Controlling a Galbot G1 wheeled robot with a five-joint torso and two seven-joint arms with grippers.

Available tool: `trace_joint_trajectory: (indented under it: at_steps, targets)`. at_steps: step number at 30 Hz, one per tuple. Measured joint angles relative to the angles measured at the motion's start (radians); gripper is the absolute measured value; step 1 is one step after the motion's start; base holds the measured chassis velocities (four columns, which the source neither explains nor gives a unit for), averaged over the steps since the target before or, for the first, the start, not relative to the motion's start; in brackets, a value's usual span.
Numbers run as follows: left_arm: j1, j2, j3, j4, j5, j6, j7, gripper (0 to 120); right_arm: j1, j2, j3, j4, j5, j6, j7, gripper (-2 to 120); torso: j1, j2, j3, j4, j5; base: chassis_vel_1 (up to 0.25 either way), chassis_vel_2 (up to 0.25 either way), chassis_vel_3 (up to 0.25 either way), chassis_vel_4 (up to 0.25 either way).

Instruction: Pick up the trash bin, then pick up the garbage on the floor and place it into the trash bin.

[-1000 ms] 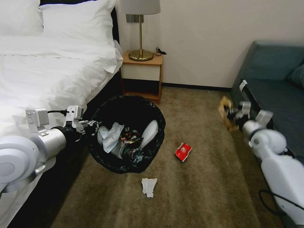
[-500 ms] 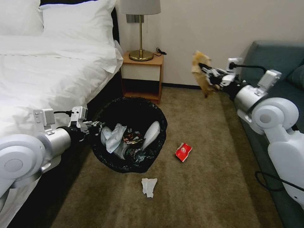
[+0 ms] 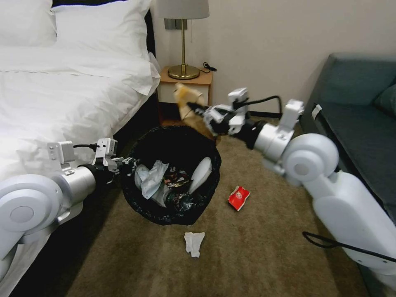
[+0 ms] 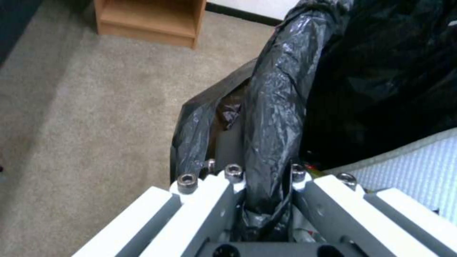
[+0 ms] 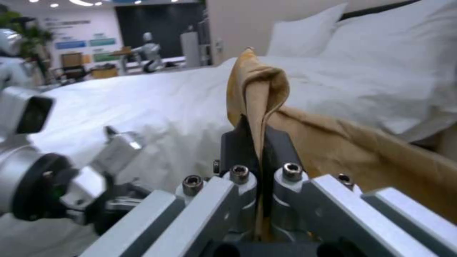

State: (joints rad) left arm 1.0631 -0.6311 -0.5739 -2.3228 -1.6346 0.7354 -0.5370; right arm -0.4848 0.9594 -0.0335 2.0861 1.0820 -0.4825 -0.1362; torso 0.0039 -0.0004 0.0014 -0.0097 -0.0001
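Paper bag [image 5: 259, 92] between right fingers [image 5: 278, 150]

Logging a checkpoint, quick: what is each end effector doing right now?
Left end effector: shut on the trash bin rim.
Right end effector: shut on the brown paper bag.

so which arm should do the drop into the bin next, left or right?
Right, probably. The right gripper is shut on the brown paper bag, at the far rim of the trash bin. The left gripper is shut on the bin's rim, holding it.
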Motion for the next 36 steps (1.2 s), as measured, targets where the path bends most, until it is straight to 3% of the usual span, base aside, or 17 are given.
trace_joint_trajectory:
  at_steps: [6, 29, 36]
  targets:
    - [0.002, -0.004, 0.006, 0.002, 0.008, 0.0, 0.01, 1, 0.049, 0.037, -0.112, -0.027, -0.008, 0.011, 0.015, 0, 0.0, 0.0, 0.0, 0.0, 0.0, 0.0, 0.0, 0.0, 0.0]
    - [-0.013, -0.002, 0.013, 0.017, 0.02, 0.0, 0.022, 1, 0.027, 0.073, -0.187, -0.036, -0.05, 0.002, 0.042, 1, 0.0, 0.0, 0.0, 0.0, 0.0, 0.0, 0.0, 0.0, 0.0]
    - [-0.018, -0.002, 0.008, 0.024, 0.016, 0.0, 0.025, 1, 0.02, 0.07, -0.194, -0.03, -0.053, -0.002, 0.069, 25, 0.0, 0.0, 0.0, 0.0, 0.0001, 0.0, 0.0, 0.0, 0.0]
